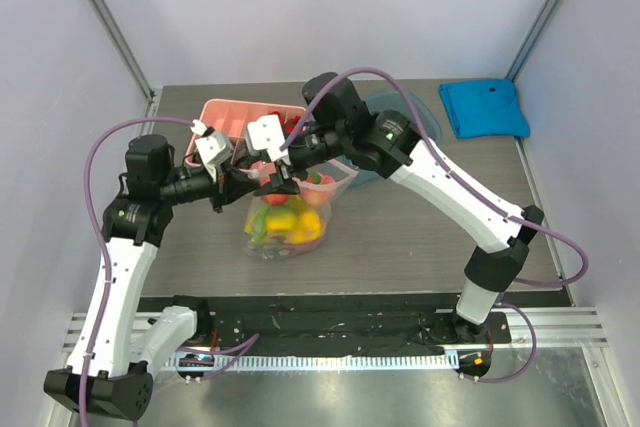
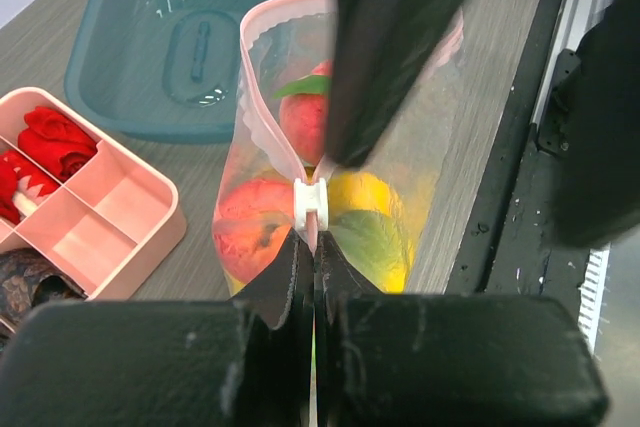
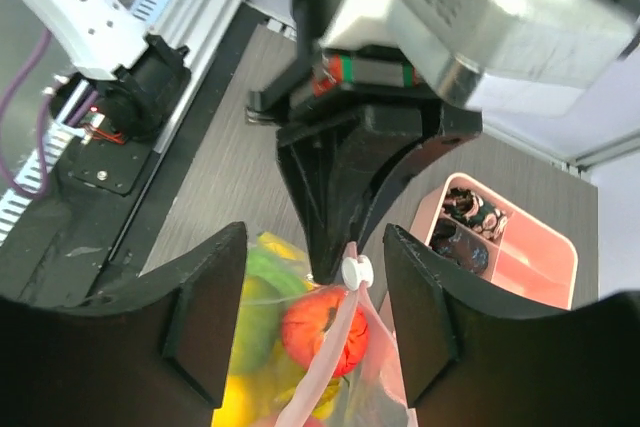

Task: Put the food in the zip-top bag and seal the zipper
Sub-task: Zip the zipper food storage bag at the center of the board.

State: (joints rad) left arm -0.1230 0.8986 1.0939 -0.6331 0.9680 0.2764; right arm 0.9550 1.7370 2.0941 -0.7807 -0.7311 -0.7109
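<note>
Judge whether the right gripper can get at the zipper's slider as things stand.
Probably yes. The open right gripper has a finger on either side of the slider; the left gripper, shut on the zipper right beside it, leaves little room.

One bag (clear), one box, one cloth

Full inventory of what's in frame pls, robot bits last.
zip-top bag: 1, clear, table centre, mouth partly open
zipper: 1, pale pink, bag mouth; white slider
food: several, red, yellow, green, orange, inside bag
divided box: 1, pink, far left, holds red items
tub: 1, translucent teal, beyond bag
cloth: 1, blue, far right
left gripper: shut on zipper
right gripper: open, straddling slider
</note>
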